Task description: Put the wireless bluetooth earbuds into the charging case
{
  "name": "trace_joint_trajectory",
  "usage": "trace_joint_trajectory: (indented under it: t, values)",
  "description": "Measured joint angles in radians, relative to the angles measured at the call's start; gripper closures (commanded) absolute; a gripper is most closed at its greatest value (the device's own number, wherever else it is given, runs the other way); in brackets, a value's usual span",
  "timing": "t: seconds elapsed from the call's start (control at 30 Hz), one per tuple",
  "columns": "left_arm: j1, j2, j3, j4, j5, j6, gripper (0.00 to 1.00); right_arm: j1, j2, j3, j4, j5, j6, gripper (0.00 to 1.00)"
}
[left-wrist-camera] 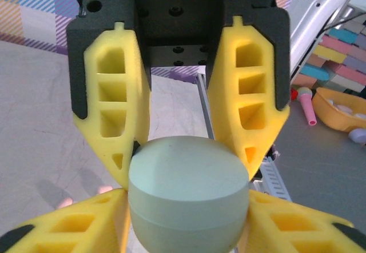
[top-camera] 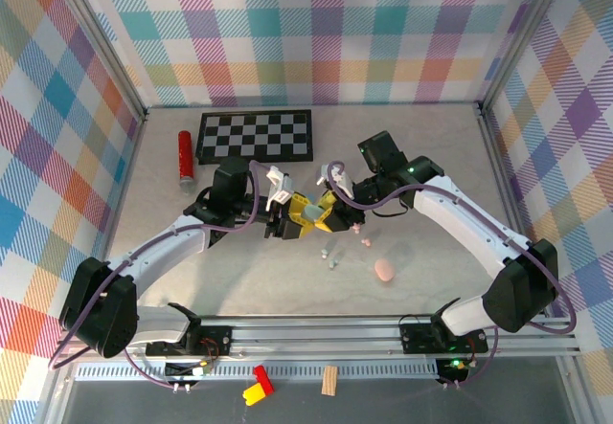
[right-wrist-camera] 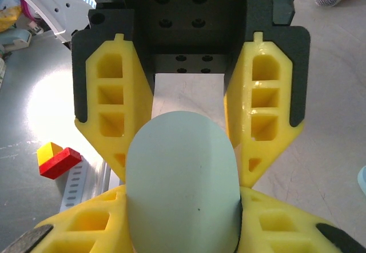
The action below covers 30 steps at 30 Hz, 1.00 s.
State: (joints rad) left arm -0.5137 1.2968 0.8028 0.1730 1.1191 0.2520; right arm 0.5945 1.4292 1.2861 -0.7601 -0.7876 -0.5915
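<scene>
A pale green oval charging case (left-wrist-camera: 186,199) hangs above the middle of the table, clamped from one side. My left gripper (left-wrist-camera: 189,170) is closing on it, one yellow finger against each side. My right gripper (right-wrist-camera: 182,173) is shut on the same case (right-wrist-camera: 182,179) from the opposite end. From above, the left gripper (top-camera: 292,221) and the right gripper (top-camera: 330,215) meet tip to tip and hide most of the case. Tiny earbuds lie loose on the table just in front of them: a pale green-blue pair (top-camera: 331,259) and a pink one (top-camera: 364,242).
A pink oval case (top-camera: 384,271) lies on the table to the front right. A black-and-white checkerboard (top-camera: 255,136) and a red cylinder (top-camera: 185,156) sit at the back left. A red-and-yellow block (top-camera: 257,384) and a wooden block (top-camera: 329,380) lie beyond the near rail.
</scene>
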Motion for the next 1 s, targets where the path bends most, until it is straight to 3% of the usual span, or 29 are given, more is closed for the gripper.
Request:
trace_joint_trajectory:
  t: [0.17,0.3,0.47,1.0]
  values:
    - [0.000,0.000,0.000,0.007,-0.003,-0.001,0.61,-0.003,0.000,0.000,0.004,0.001,0.005,0.61]
    - [0.000,0.000,0.000,0.012,-0.003,0.002,0.61,-0.003,-0.012,-0.011,0.021,0.013,0.026,0.44]
    - [0.000,-0.003,0.000,0.014,-0.002,0.006,0.61,-0.016,-0.027,-0.019,0.051,0.037,0.069,0.37]
    - [0.005,-0.044,-0.055,0.062,-0.036,0.002,0.60,-0.082,-0.097,-0.067,0.200,0.098,0.227,0.33]
